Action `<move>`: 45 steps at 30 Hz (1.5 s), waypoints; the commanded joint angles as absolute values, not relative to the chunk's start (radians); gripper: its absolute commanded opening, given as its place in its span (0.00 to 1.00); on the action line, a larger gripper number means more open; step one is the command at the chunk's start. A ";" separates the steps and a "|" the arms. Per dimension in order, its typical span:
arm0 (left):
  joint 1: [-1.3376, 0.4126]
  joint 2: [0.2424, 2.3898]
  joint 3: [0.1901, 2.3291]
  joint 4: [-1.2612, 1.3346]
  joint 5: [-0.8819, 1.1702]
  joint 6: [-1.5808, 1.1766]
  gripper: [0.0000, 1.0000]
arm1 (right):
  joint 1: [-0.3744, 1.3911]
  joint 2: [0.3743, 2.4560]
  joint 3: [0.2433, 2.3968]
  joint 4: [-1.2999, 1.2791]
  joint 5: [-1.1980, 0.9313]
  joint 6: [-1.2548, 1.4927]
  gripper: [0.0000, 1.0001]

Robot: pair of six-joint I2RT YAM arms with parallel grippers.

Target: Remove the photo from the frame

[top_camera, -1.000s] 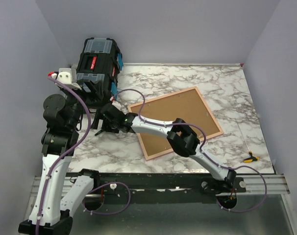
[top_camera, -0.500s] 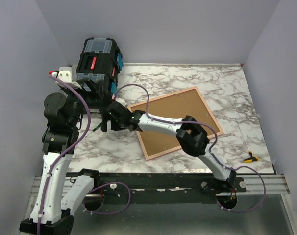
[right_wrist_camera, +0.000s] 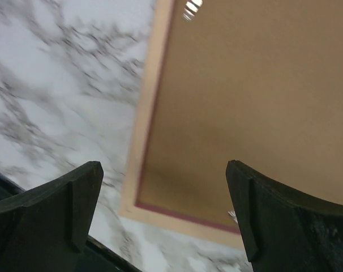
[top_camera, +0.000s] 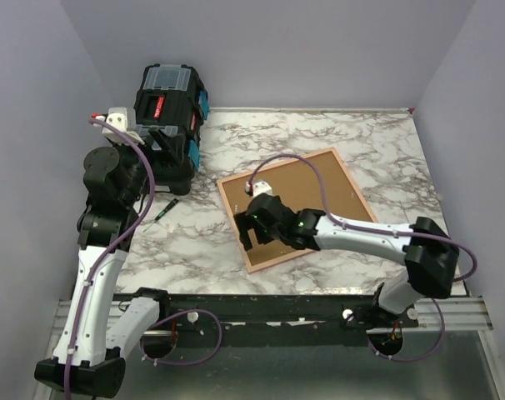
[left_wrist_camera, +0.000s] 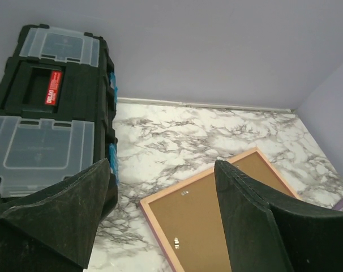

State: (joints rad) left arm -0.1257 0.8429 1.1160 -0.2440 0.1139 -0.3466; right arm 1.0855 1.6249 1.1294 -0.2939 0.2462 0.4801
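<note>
The left gripper is hanging raised beside the black toolbox, jaws spread wide and carrying nothing; right of the toolbox the pink frame is lying flat, cork back up, so the photo is not showing, presumably sitting beneath; the right gripper is hovering over the frame's toolbox-side edge, jaws gaping and empty; the frame is looking light, stiff and thin; working its small metal tabs seems wiser than grabbing the rim.
</note>
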 commanded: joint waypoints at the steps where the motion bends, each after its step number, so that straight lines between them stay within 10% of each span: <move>1: -0.120 0.886 1.111 -0.225 0.193 -0.429 0.76 | 1.089 1.471 0.980 -0.420 0.438 0.403 0.99; 12: -0.120 1.285 1.293 -0.429 0.517 -0.582 0.75 | 1.135 1.365 0.917 -0.469 0.408 0.322 0.96; 28: -0.136 1.387 1.307 -0.437 0.655 -0.598 0.75 | 1.382 1.766 1.075 -0.419 0.564 0.334 0.93; 45: -0.449 1.162 1.170 -0.315 0.298 -0.368 0.74 | 1.307 1.418 0.787 -0.390 0.618 0.676 1.00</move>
State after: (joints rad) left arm -0.3828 1.3609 1.2846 -0.4580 0.4919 -0.4385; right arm 1.3212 1.4654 0.8471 -0.4019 0.5980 0.6044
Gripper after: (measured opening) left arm 0.738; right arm 0.998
